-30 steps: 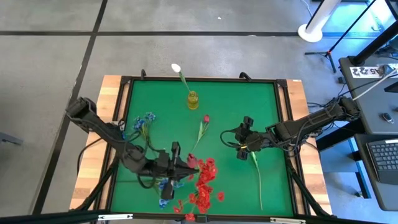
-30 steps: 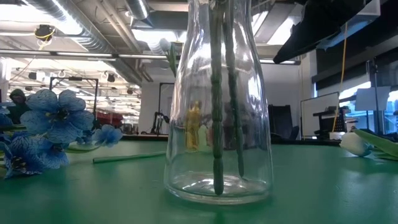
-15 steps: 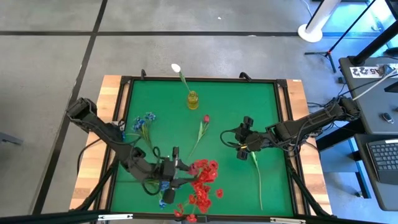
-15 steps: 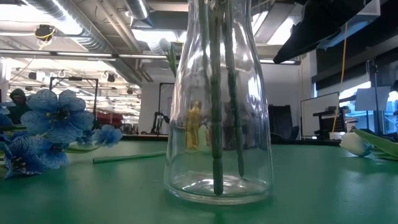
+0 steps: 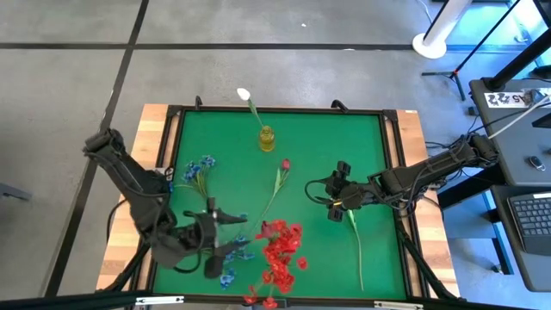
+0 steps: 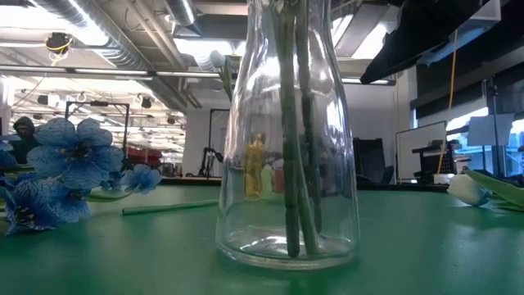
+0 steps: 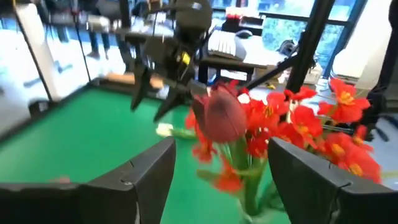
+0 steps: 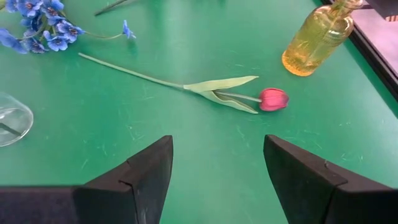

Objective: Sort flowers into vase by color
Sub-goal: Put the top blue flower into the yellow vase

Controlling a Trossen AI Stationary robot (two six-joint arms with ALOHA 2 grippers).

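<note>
Now the left tool (image 5: 225, 244), fingers apart, is seen at lower centre beside the red flowers (image 5: 280, 245) in the glass vase (image 6: 286, 164). Nearer the open right tool (image 5: 337, 191), a red tulip (image 8: 272, 99) lies flat on the counter (image 5: 318, 146), stem toward lower left.

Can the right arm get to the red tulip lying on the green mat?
Probably yes. The right gripper hangs open close beside the red tulip, which lies flat with bare green mat between them. The yellow bottle stands off to one side, so nothing seems to block the way.
</note>
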